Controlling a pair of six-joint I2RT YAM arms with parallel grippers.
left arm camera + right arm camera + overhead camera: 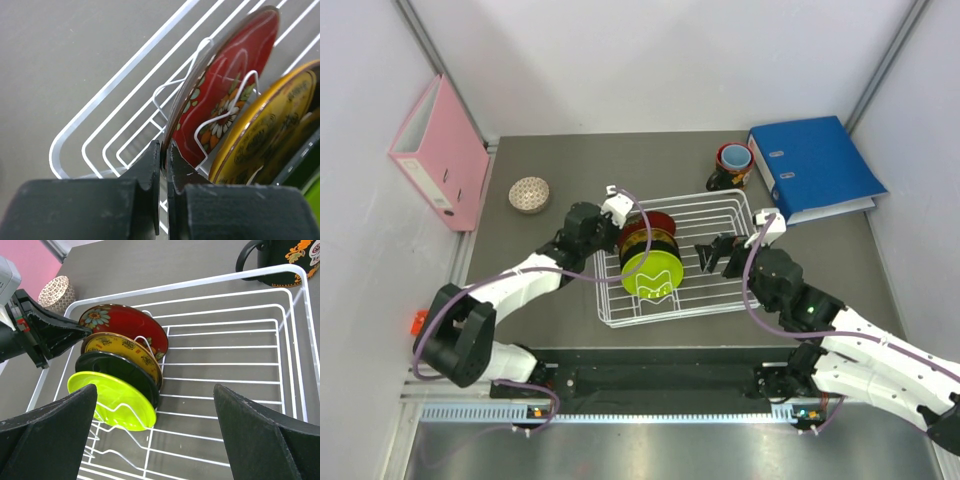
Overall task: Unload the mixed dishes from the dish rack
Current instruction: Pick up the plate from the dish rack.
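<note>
A grey counter [620, 160] boxed in by white walls carries everything, with one pink binder [440, 155] at the far left and one blue binder [815, 165] at the far right. The single white wire rack [705, 308] sits in the middle. In its left end, standing on edge in the wavy dividers, you have one red bowl [225, 85], one yellow plate [122, 347] and one green bowl [117, 397]. A black disc [120, 371] shows between the last two, and it is a fourth dish, not the green bowl's back. One beige bowl [529, 194] and one mug [732, 165] stand on the counter outside the rack. Your left fingers [147, 170] are pressed together on the red bowl's rim, pinching it at the edge nearest the rack's left wall. Your right fingers [45, 435] are spread wide over the rack's bare right half, holding nothing. Treat these dishes as stiff, glazed and slick, probably breakable and not light. A thin rim pinch can pivot, so lift straight up, clear of the wire loops.
</note>
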